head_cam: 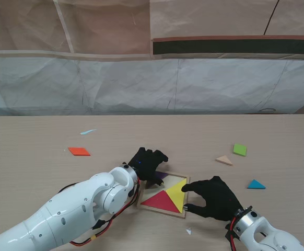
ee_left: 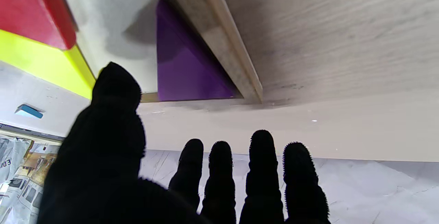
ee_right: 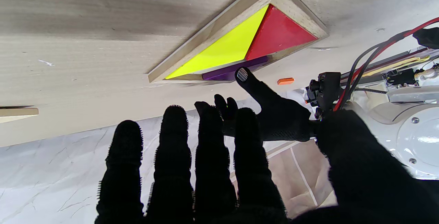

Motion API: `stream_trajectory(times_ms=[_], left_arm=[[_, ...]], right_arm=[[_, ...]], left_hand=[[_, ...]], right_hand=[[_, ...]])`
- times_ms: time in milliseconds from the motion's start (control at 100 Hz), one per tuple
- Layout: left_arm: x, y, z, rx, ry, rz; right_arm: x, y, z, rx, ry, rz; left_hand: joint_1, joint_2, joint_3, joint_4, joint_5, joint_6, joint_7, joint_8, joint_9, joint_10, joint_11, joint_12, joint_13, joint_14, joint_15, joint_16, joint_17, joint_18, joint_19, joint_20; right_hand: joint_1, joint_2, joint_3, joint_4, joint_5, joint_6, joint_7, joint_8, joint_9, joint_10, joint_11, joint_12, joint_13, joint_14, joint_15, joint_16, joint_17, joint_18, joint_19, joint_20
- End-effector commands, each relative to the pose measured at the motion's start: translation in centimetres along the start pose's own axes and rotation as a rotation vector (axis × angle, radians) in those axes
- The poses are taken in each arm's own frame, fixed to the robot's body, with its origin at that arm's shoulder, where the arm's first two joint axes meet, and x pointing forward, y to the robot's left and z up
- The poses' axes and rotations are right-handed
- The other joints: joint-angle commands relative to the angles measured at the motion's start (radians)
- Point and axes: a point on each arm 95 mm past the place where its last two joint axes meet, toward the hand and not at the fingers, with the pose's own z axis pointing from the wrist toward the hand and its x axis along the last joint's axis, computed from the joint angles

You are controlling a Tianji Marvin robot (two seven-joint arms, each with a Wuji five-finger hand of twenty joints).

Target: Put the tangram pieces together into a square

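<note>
A square wooden tray (head_cam: pixel 185 179) lies in the middle of the table, near me. Inside it sit a red triangle (head_cam: pixel 160 200), a yellow triangle (head_cam: pixel 177 192) and a purple triangle (head_cam: pixel 161 175). My left hand (head_cam: pixel 148 162) hovers over the tray's far left corner, fingers spread, holding nothing; its thumb (ee_left: pixel 115 90) points past the purple triangle (ee_left: pixel 185 69). At the tray's right edge my right hand (head_cam: pixel 214 197) rests with fingers apart and nothing in them. The right wrist view shows the tray (ee_right: pixel 295 8), yellow triangle (ee_right: pixel 223 50) and red triangle (ee_right: pixel 277 33).
Loose pieces lie around: an orange parallelogram (head_cam: pixel 79 151) at the left, a green square (head_cam: pixel 240 150), a tan triangle (head_cam: pixel 224 160) and a blue triangle (head_cam: pixel 256 184) at the right. A pale scrap (head_cam: pixel 88 132) lies farther back on the left.
</note>
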Motion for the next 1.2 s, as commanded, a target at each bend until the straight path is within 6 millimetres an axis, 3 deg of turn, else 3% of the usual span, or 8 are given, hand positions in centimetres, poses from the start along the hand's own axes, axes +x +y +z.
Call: stream_trajectory(times_ms=[0, 410, 510, 650, 710, 780, 940, 1190], left_arm=[[-0.2, 0.7, 0.1, -0.002, -0.002, -0.007], [-0.5, 1.3, 0.2, 0.024, 0.01, 0.059], [-0.5, 1.3, 0.1, 0.027, 0.009, 0.051], [-0.7, 1.4, 0.2, 0.017, -0.002, 0.042], [-0.8, 1.5, 0.2, 0.013, -0.009, 0.038], [-0.9, 1.6, 0.1, 0.012, -0.016, 0.036], [-1.2, 1.6, -0.1, 0.007, -0.034, 0.036], [-1.4, 1.5, -0.2, 0.009, -0.04, 0.026]], right_arm=[[0.3, -0.3, 0.0, 0.013, 0.003, 0.006], [0.3, -0.1, -0.1, 0.008, 0.006, 0.0], [0.3, -0.1, -0.1, 0.009, 0.006, 0.0], [0.3, -0.2, -0.1, 0.006, 0.006, 0.0], [0.3, -0.2, -0.1, 0.007, 0.006, -0.001], [0.2, -0.2, -0.1, 0.006, 0.004, 0.0], [0.2, -0.2, -0.1, 0.009, 0.003, 0.0], [0.2, -0.2, 0.0, 0.01, 0.004, 0.002]], left_hand=[[-0.009, 0.002, -0.02, 0.032, -0.058, 0.025, -0.018, -0.011, -0.023, -0.02, -0.042, -0.013, -0.021, -0.022, -0.016, -0.013, -0.012, -0.011, -0.01, -0.015], [-0.012, -0.1, 0.367, -0.002, 0.027, -0.026, 0.113, 0.041, 0.01, -0.019, 0.071, 0.043, 0.06, -0.027, 0.078, 0.028, 0.054, -0.037, 0.114, 0.041], [0.001, -0.095, 0.381, -0.007, 0.175, -0.102, 0.205, 0.082, 0.104, -0.009, 0.107, 0.061, 0.113, -0.021, 0.113, 0.036, 0.097, -0.049, 0.151, 0.063], [0.022, -0.094, 0.401, -0.011, 0.31, -0.104, 0.249, 0.096, 0.205, 0.004, 0.141, 0.079, 0.18, -0.026, 0.148, 0.043, 0.157, -0.058, 0.181, 0.079], [0.021, -0.099, 0.403, -0.014, 0.336, -0.099, 0.263, 0.102, 0.238, 0.005, 0.159, 0.09, 0.205, -0.025, 0.166, 0.047, 0.18, -0.057, 0.192, 0.085], [0.052, -0.135, 0.362, -0.082, 0.371, -0.107, 0.318, 0.083, 0.271, 0.008, 0.18, 0.12, 0.228, -0.027, 0.192, 0.049, 0.202, -0.057, 0.201, 0.1], [0.071, -0.149, 0.331, -0.101, 0.38, -0.095, 0.38, 0.077, 0.311, 0.011, 0.211, 0.148, 0.265, -0.022, 0.243, 0.069, 0.242, -0.059, 0.223, 0.114], [0.016, -0.093, 0.359, -0.038, 0.354, -0.077, 0.291, 0.059, 0.27, 0.016, 0.137, 0.102, 0.237, -0.024, 0.193, 0.042, 0.205, -0.057, 0.199, 0.108]], right_hand=[[0.017, 0.029, -0.013, 0.002, 0.009, -0.01, 0.008, -0.008, -0.021, -0.002, -0.011, -0.001, -0.017, -0.003, -0.013, -0.006, -0.019, 0.005, -0.013, 0.007], [0.017, 0.029, -0.013, 0.002, 0.006, -0.011, 0.006, -0.009, -0.022, -0.001, -0.012, -0.001, -0.018, -0.002, -0.013, -0.006, -0.018, 0.005, -0.012, 0.007], [0.017, 0.029, -0.013, 0.002, 0.006, -0.01, 0.006, -0.009, -0.022, -0.001, -0.011, -0.001, -0.017, -0.003, -0.012, -0.006, -0.019, 0.004, -0.013, 0.007], [0.017, 0.03, -0.013, 0.002, 0.005, -0.011, 0.005, -0.009, -0.022, -0.001, -0.012, -0.001, -0.019, -0.004, -0.013, -0.006, -0.019, 0.005, -0.013, 0.007], [0.017, 0.03, -0.013, 0.002, 0.005, -0.01, 0.006, -0.009, -0.022, 0.0, -0.012, -0.001, -0.017, -0.003, -0.012, -0.006, -0.018, 0.005, -0.013, 0.007], [0.017, 0.029, -0.014, 0.002, 0.006, -0.01, 0.006, -0.009, -0.02, 0.0, -0.011, -0.001, -0.017, -0.002, -0.012, -0.006, -0.018, 0.005, -0.012, 0.007], [0.017, 0.029, -0.014, 0.002, 0.007, -0.011, 0.007, -0.009, -0.022, 0.0, -0.011, -0.001, -0.017, -0.002, -0.012, -0.006, -0.019, 0.006, -0.013, 0.007], [0.018, 0.029, -0.014, 0.002, 0.007, -0.01, 0.007, -0.009, -0.022, 0.0, -0.012, -0.001, -0.017, -0.002, -0.012, -0.006, -0.019, 0.005, -0.012, 0.007]])
